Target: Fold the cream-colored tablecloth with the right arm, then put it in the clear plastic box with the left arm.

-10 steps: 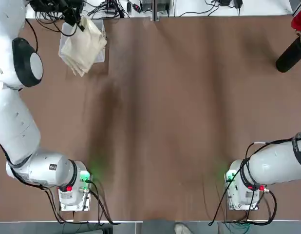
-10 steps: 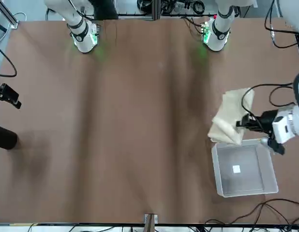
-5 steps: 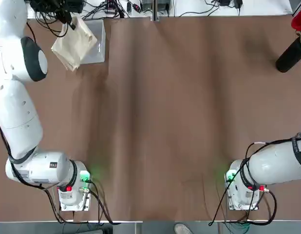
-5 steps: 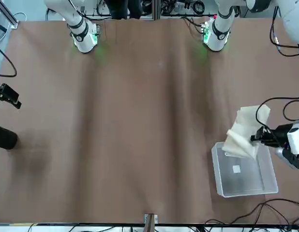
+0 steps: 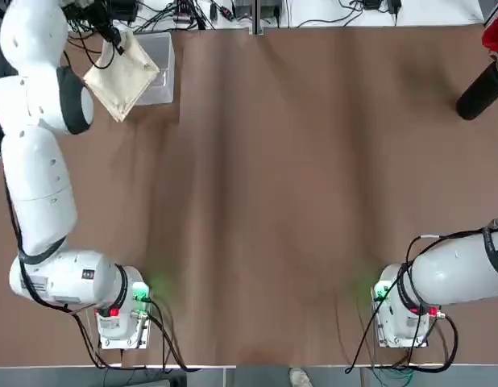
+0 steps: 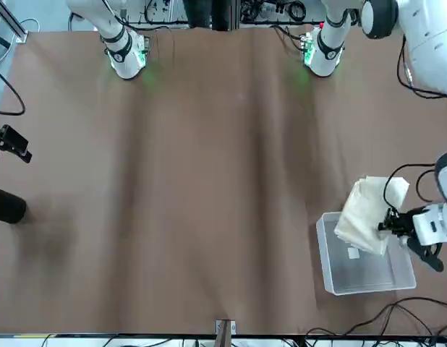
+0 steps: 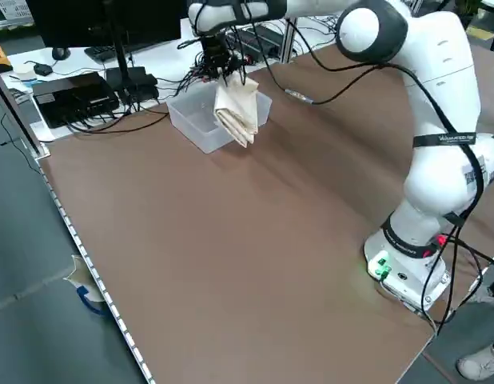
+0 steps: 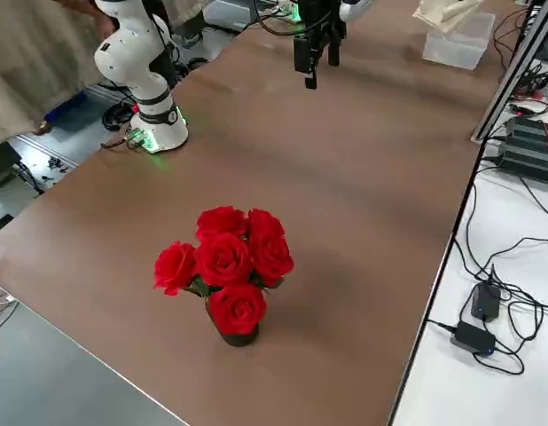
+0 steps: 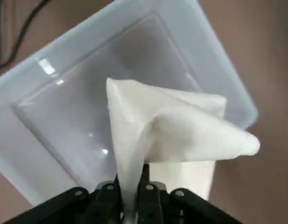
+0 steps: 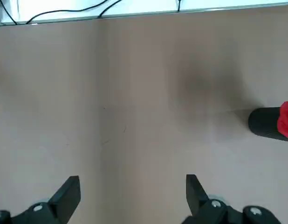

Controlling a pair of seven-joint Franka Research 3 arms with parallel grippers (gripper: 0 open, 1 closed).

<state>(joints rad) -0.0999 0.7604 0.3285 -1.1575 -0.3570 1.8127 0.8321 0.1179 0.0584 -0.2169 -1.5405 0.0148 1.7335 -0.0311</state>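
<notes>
- Your left gripper (image 9: 130, 196) is pinched tight on the cream-colored tablecloth (image 9: 174, 135). One bunched bit of the cloth sits right between the two fingers.
- The rest of the cloth hangs free below the gripper, folded into soft layers.
- You can see the cloth (image 6: 364, 224) hanging over the clear plastic box (image 6: 332, 271) in the front view. Part of it is over the inside of the box, and part sticks out past the wall nearest the robot.
- From the left side, the cloth (image 7: 237, 112) dangles in front of that wall of the box (image 7: 195, 128), and its low end is down near the table (image 7: 231, 240). You cannot tell if it touches the box.
- The box stands at the far left corner of the table (image 5: 313, 161), close to the cables.
- A small white label (image 6: 353, 252) lies on the box floor, just beside the cloth.
- Your right gripper (image 10: 132, 191) is held up over bare table on the right side. Its fingers are spread wide and hold nothing.
- A dark vase of red roses (image 8: 225, 266) stands near the far right corner.
</notes>
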